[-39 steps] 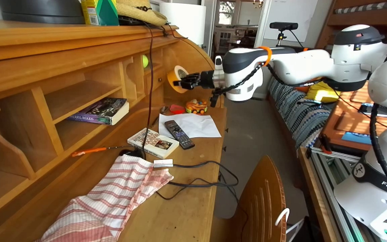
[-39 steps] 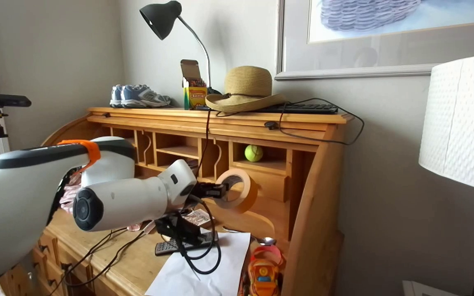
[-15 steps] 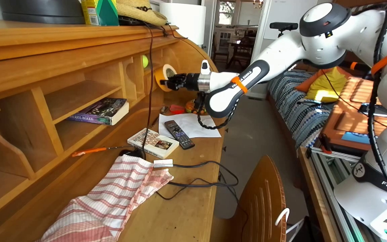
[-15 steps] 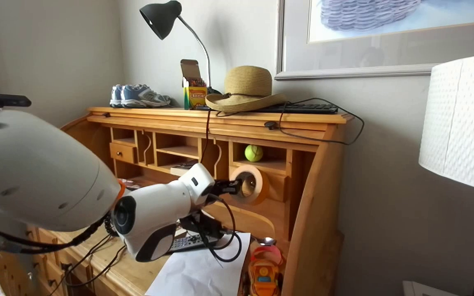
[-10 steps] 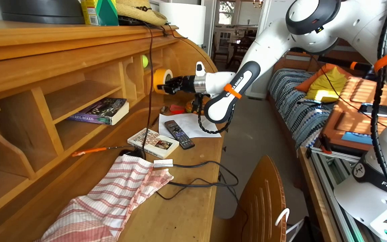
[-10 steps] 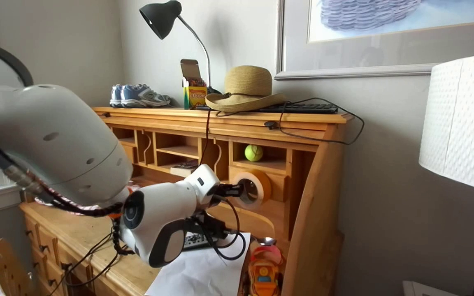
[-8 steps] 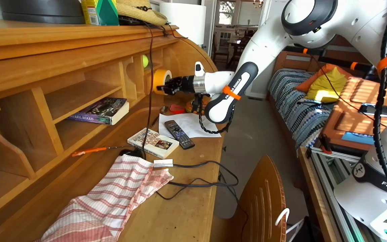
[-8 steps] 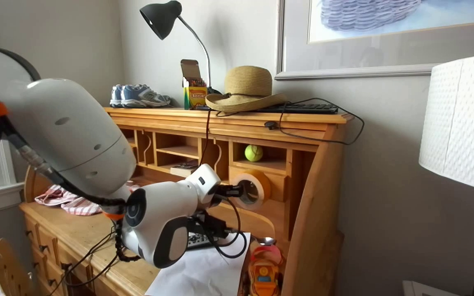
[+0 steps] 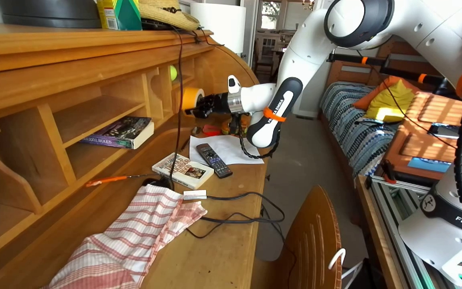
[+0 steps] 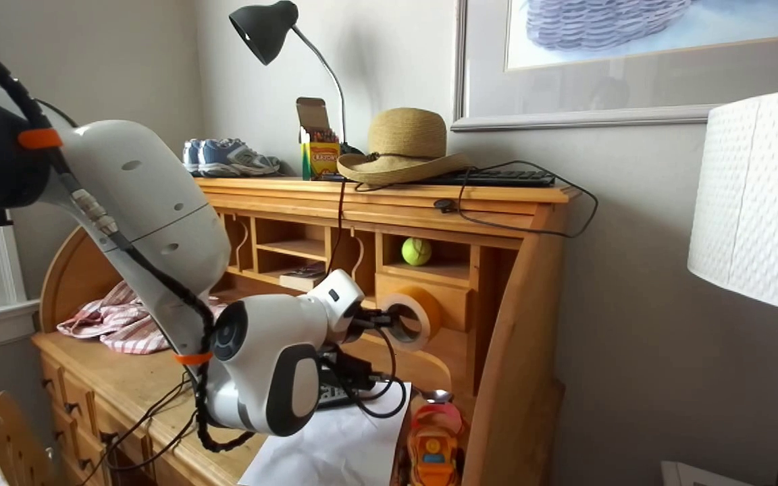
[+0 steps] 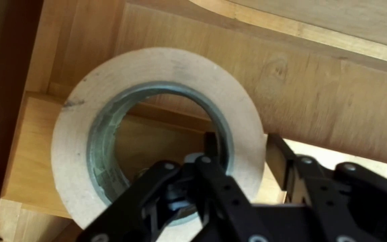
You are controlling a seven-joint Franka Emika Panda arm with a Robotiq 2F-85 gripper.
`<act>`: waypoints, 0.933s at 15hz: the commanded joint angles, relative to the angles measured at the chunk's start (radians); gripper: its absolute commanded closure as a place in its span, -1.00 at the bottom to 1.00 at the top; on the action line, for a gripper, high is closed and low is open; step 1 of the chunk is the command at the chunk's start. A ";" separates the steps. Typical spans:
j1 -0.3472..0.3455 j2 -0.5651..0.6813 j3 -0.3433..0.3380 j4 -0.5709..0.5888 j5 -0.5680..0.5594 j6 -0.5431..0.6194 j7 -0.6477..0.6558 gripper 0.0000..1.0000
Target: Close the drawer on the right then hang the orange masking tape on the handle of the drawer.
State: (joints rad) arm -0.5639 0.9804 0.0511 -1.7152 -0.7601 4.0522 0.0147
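Note:
The orange masking tape [image 10: 431,312] stands upright at the front of the honey-coloured drawer [image 10: 458,309], below the tennis ball; it also shows in an exterior view [image 9: 191,98]. In the wrist view the tape [image 11: 156,65] faces me, with part of the drawer front [image 11: 39,151] behind it. A brassy knob [image 11: 142,172] shows dimly in its hole. My gripper [image 11: 240,144] straddles the ring's wall, one finger inside the hole, one outside. The jaws stand partly open, with a thin gap outside the ring. Whether the tape rests on the knob is hidden. The drawer looks shut.
A tennis ball [image 10: 417,251] sits in the cubby above. Below lie a spoon [image 10: 437,396], an orange toy car [image 10: 433,449], white paper [image 10: 335,445] and a remote [image 9: 214,160]. A dark cable [image 9: 180,100] hangs down the desk front. The desk's side panel [image 10: 517,324] stands close by.
The tape was tilted and farther from the drawer; my gripper brought it to the drawer front, where it turned upright. In the last half second tape and gripper sank slightly, the tape more.

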 commanded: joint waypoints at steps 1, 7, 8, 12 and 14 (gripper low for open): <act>0.065 0.002 -0.075 0.028 -0.008 0.014 0.070 -0.47; 0.130 -0.060 -0.158 -0.098 0.099 0.025 0.030 -1.00; 0.143 -0.077 -0.176 -0.140 0.121 0.045 0.005 -1.00; 0.152 -0.178 -0.222 -0.334 -0.097 0.037 0.050 -1.00; 0.156 -0.225 -0.245 -0.418 -0.204 0.013 0.042 -1.00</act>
State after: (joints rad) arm -0.4255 0.8638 -0.1485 -1.9628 -0.8374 4.0903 0.0509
